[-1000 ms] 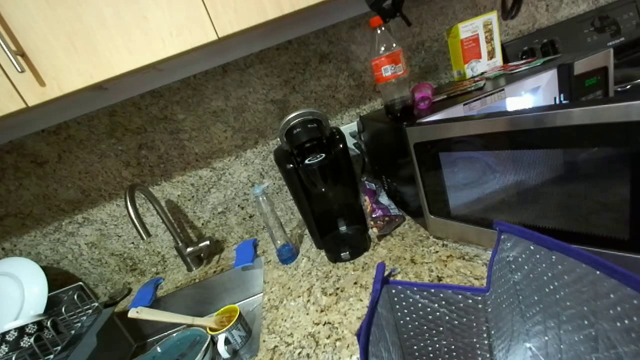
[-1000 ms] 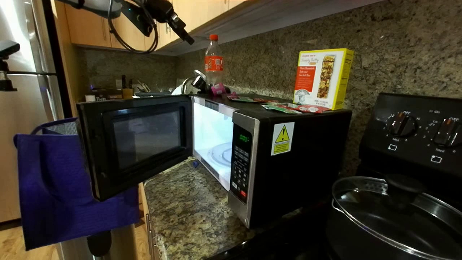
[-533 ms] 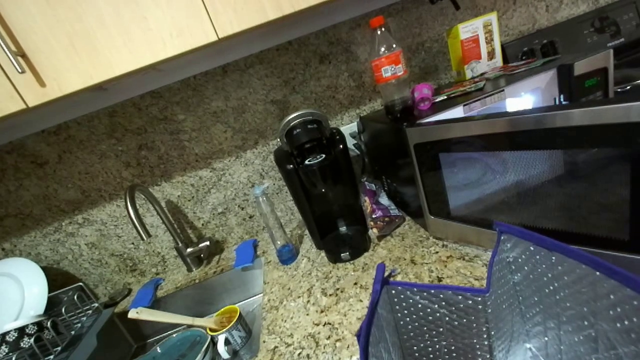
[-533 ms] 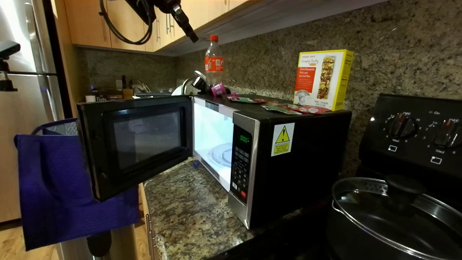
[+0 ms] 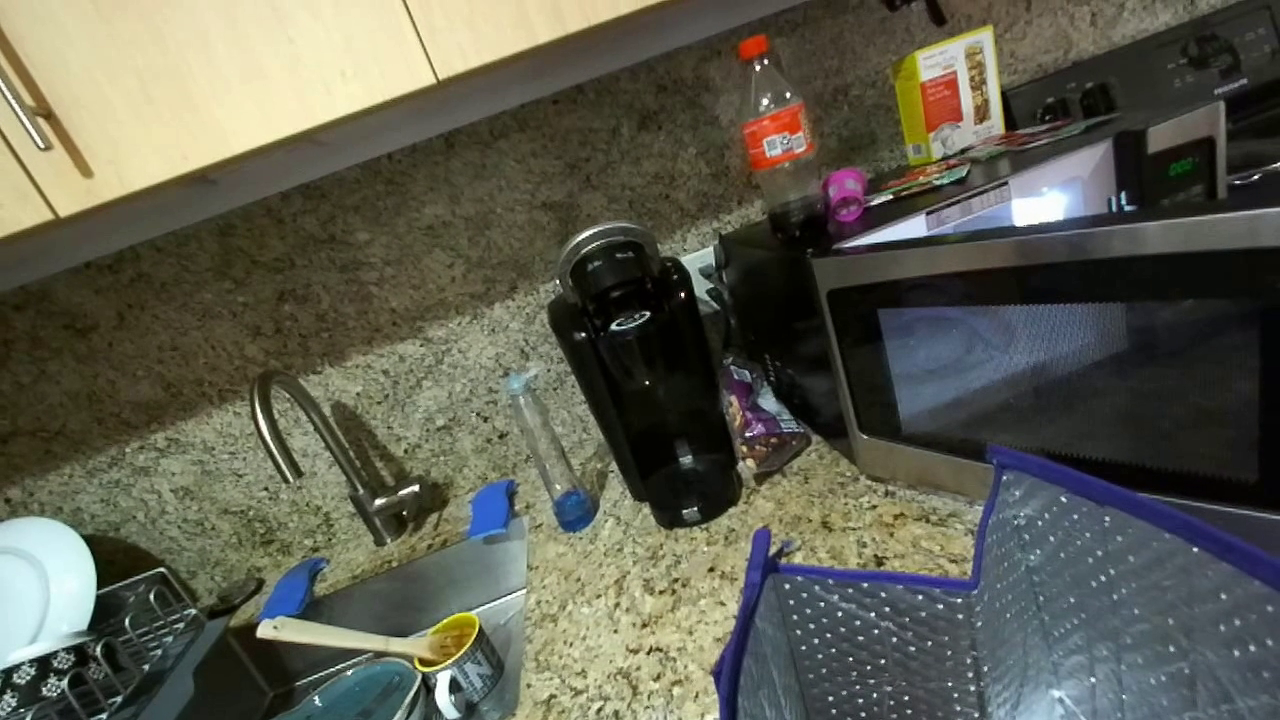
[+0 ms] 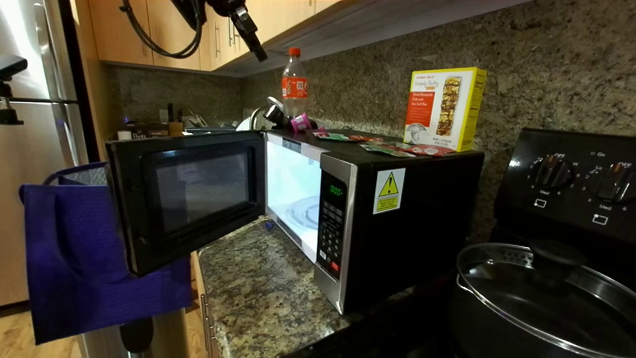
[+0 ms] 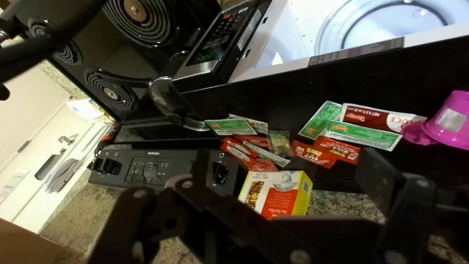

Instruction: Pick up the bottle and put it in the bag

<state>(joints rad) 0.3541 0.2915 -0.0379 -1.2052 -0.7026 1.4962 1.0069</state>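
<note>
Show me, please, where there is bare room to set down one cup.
Bare counter lies between the sink and the bag, in front of the coffee maker. Another patch fronts the microwave, between its open door and the stove. Crowded: the microwave's top, with the bottle, pink container, packets and bar box; beside the coffee maker, a slim tube and snack bag.

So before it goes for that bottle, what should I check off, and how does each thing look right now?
1. Is the bottle upright on the microwave? Ok.
2. Is the red cap screwed tight? Cannot tell; it is on.
3. Are the fingers open? Ok, wide apart.
4. Is the bottle between them? Not ok; the wrist view shows no bottle there.
5. Is there room around the bottle? Not ok, I'd say: a pink cup sits close beside it.
6. Is the bag open at the top? Ok.
</note>
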